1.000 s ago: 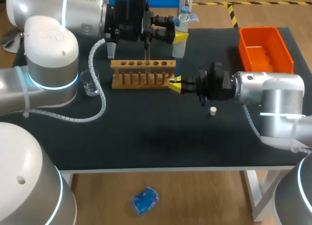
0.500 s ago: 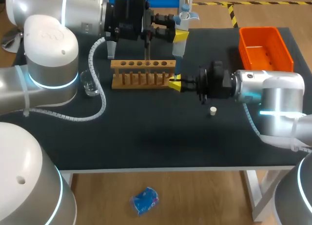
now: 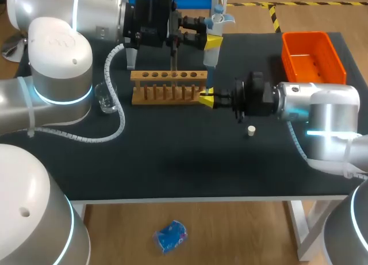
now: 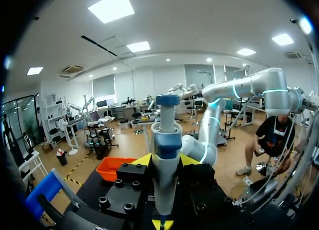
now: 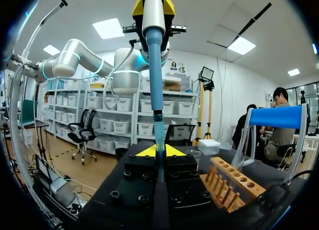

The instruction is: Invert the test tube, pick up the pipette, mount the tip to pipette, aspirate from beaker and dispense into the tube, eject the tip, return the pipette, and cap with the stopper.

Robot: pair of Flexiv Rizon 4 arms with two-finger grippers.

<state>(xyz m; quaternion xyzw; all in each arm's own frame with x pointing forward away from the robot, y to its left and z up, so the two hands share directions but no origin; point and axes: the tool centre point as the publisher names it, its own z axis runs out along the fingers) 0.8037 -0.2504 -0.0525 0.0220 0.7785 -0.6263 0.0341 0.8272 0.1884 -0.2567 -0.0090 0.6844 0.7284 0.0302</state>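
My left gripper [image 3: 213,42] is shut on the white and blue pipette [image 3: 214,22], holding it upright behind the right end of the wooden rack [image 3: 168,87]. In the left wrist view the pipette [image 4: 163,140] stands between the yellow fingers of that gripper [image 4: 163,162]. Its blue shaft [image 5: 155,75] points straight down into the thin clear pipette tip [image 5: 160,165]. My right gripper [image 5: 160,151] is shut on this tip. Seen from the head view, the right gripper [image 3: 207,98] is at the rack's right end, directly under the pipette. A small white stopper [image 3: 251,129] lies on the table under the right wrist.
A glass beaker [image 3: 106,97] stands left of the rack, close to my left arm's cable. An orange bin [image 3: 313,58] sits at the back right. The blue pipette stand [image 5: 281,116] is behind the rack. The dark table's front half is bare.
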